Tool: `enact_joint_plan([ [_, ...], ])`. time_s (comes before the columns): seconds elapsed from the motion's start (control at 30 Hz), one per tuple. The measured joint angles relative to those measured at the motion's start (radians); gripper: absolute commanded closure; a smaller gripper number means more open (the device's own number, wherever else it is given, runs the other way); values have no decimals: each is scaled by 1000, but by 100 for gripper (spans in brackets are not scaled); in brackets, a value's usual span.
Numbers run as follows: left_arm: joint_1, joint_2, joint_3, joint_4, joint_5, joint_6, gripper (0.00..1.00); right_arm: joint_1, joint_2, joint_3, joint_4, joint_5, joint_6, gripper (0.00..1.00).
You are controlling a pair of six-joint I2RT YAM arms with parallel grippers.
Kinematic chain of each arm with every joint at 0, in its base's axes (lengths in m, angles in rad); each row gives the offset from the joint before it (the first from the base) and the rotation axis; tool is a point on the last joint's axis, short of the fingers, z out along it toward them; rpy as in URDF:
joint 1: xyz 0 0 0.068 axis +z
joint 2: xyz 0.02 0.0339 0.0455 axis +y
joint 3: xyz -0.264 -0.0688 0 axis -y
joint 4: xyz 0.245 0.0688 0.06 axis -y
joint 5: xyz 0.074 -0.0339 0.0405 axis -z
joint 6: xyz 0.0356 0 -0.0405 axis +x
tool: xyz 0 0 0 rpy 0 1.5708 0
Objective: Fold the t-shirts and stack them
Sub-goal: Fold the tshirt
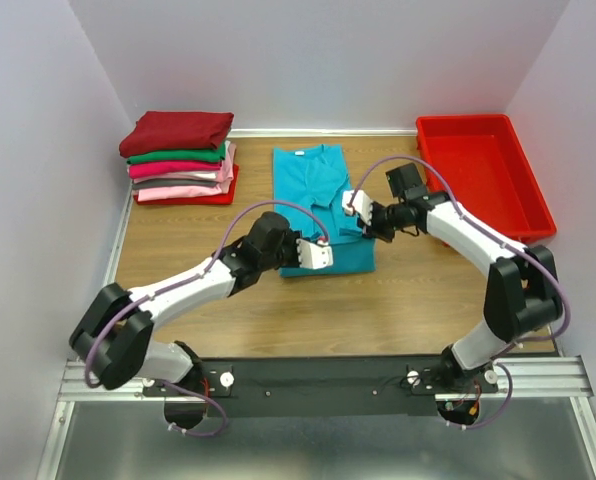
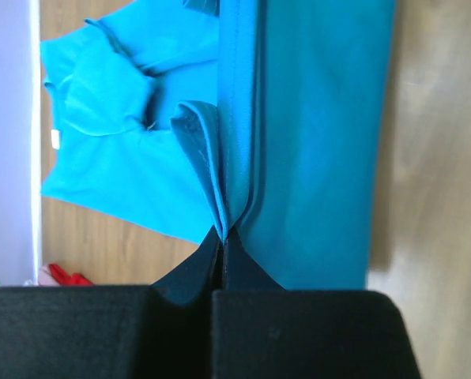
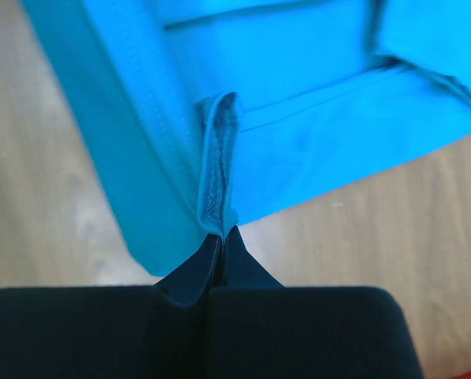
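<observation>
From the overhead camera I see the teal t-shirt [image 1: 318, 190] lying mid-table [image 1: 418, 300], folded into a long panel with its collar toward the back wall. The left gripper [image 1: 326, 246] sits at the shirt's near edge. The right gripper [image 1: 358, 210] sits at its right side, roughly halfway along. At that height I cannot read how either pair of jaws stands.

The wrist cameras settle it. On the left wrist view, the left gripper [image 2: 224, 237] has its two black fingers pressed together on a raised ridge of the hem, with the rest of the teal t-shirt [image 2: 314, 142] lying flat on the wood beyond. On the right wrist view, the right gripper [image 3: 222, 237] is likewise clamped on a small upright loop of the cloth's edge, right where the teal t-shirt [image 3: 299, 118] meets bare wood.

Only the overhead shows the surroundings. A stack of folded shirts [image 1: 181, 160] sits in the back left corner, dark red on top, then green, magenta and pink, well apart from the teal one. A red bin [image 1: 538, 205] sits at back right. The left wrist view catches a sliver of red and green at its lower left edge, possibly that stack, though it is too small to be sure.
</observation>
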Motion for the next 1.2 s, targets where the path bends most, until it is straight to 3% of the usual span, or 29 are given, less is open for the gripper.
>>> enact_joint_plan([
  [0.5,229,322,299,16,128,125,100,-37,421,449,4,-8,82,100],
  [0.8,253,451,368,16,174,135,100,-43,512,533,3,-7,120,99],
  [0.93,261,473,385,16,179,134,100,-47,523,548,1,-6,131,94],
  [0.97,264,476,388,22,178,132,97,-47,527,556,2,-2,138,83],
  [1.03,270,484,396,35,169,116,81,-47,539,575,2,5,147,71],
  [1.07,270,488,401,40,157,103,60,-47,547,588,3,17,164,52],
  [1.13,271,517,433,68,121,50,27,-47,568,614,11,46,205,29],
  [1.2,272,560,483,84,72,-12,19,-49,576,619,52,100,270,22],
])
